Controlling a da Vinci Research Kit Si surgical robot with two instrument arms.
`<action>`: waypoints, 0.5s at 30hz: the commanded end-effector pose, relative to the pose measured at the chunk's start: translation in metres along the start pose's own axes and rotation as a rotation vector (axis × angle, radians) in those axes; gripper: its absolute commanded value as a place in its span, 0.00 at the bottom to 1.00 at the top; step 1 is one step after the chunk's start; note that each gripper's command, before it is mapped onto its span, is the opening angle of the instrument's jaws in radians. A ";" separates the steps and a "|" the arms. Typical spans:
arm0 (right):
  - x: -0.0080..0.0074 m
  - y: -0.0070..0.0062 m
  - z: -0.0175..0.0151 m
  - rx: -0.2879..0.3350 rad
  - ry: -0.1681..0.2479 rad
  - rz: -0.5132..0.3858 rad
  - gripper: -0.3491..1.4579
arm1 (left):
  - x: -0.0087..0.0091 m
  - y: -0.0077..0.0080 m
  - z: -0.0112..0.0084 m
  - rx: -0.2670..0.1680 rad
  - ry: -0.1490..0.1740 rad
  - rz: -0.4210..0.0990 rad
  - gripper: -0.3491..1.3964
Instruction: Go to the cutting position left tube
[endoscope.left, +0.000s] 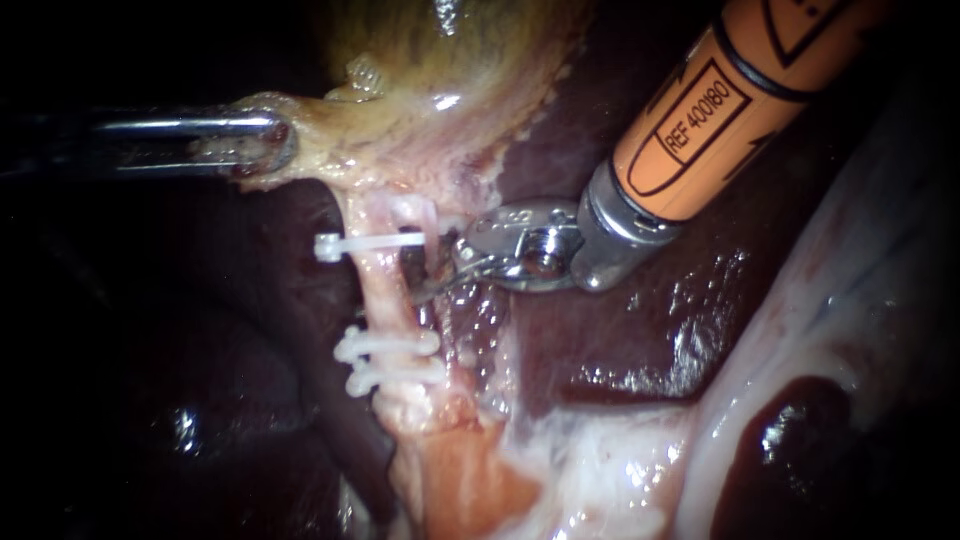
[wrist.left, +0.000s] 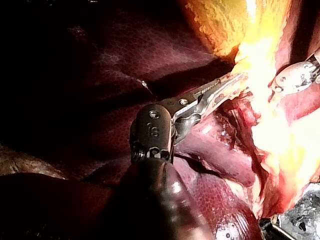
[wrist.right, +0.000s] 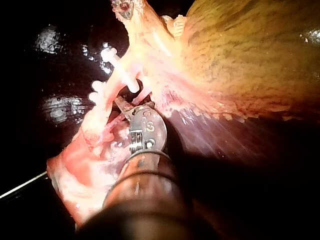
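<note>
Evidently, the left tube (endoscope.left: 385, 290) is a pale pink strand running down from the gallbladder (endoscope.left: 450, 70). One white clip (endoscope.left: 365, 244) crosses it nearest the gallbladder, and two further clips (endoscope.left: 385, 345) cross it farther off. The right instrument (endoscope.left: 435, 280) has its blade-like jaws slightly parted and holding nothing, beside the bare stretch between the clips. The left instrument (endoscope.left: 262, 148) has its jaws clamped on the gallbladder's pale edge. Tissue partly hides the blade tips. The tube's far end merges into tissue.

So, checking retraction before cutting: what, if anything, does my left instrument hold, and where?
The left instrument grips the gallbladder between both jaws, by the pale edge at its narrow end.
</note>
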 end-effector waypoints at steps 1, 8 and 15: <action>-0.0001 0.0000 -0.0001 0.000 0.000 -0.001 0.97 | 0.0000 0.0000 0.0000 0.001 0.000 0.000 0.00; -0.0008 0.0000 -0.0015 0.005 -0.001 0.009 0.97 | 0.0000 0.0000 0.0000 0.001 0.000 0.000 0.00; -0.0019 -0.0002 -0.0042 0.017 -0.003 0.013 0.98 | 0.0000 0.0000 0.0000 0.000 0.000 0.000 0.00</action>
